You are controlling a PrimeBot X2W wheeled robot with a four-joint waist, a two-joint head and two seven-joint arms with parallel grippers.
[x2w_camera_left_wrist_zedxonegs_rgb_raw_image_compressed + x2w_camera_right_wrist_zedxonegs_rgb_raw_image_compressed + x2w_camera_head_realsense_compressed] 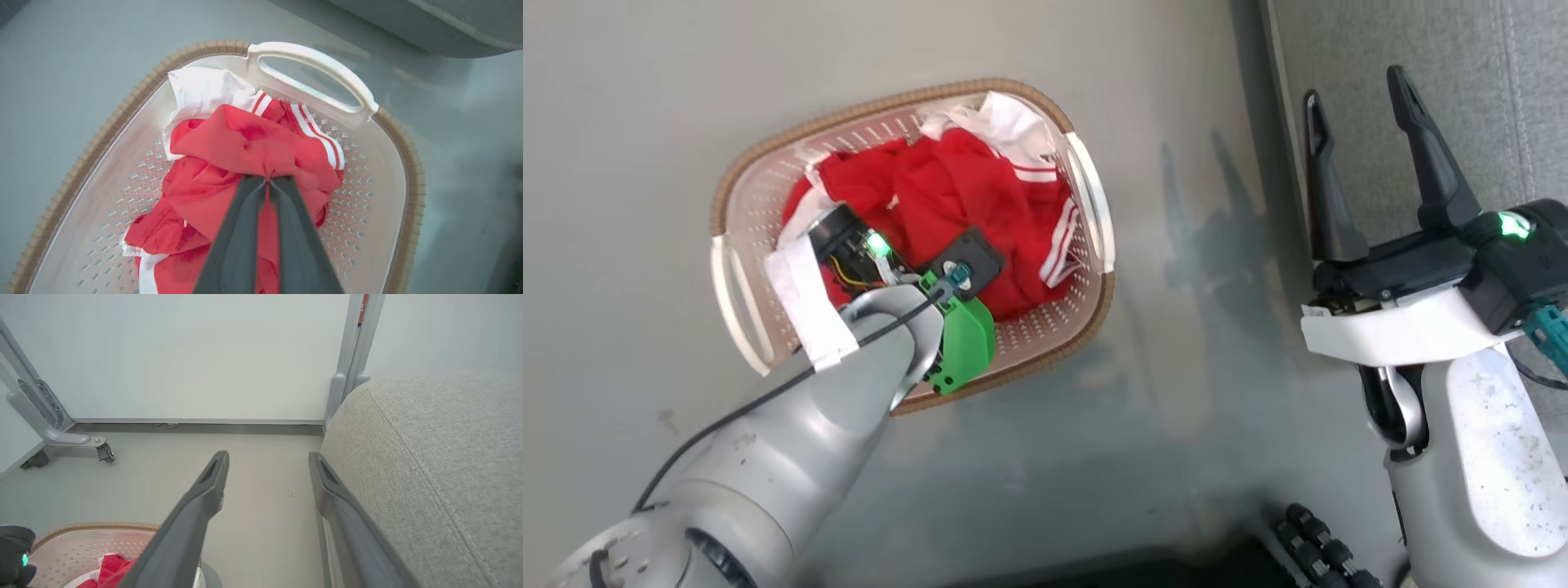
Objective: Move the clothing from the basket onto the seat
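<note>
While the clothing (245,143) lay heaped in the basket (122,110) on the floor, the grasp looked to be the step in hand. The left gripper (267,179) reached steeply down into the basket, its fingers pinched together on a fold of red cloth. The next move would likely call for a lift clear of the rim, then a swing over to the seat (429,457) nearby. The right gripper (267,461) hung spread and empty beside that cushion.

Red clothing (245,143) with white striped trim; cream perforated basket (122,192), brown woven rim; grey fabric seat (429,457); grey floor (629,122).
</note>
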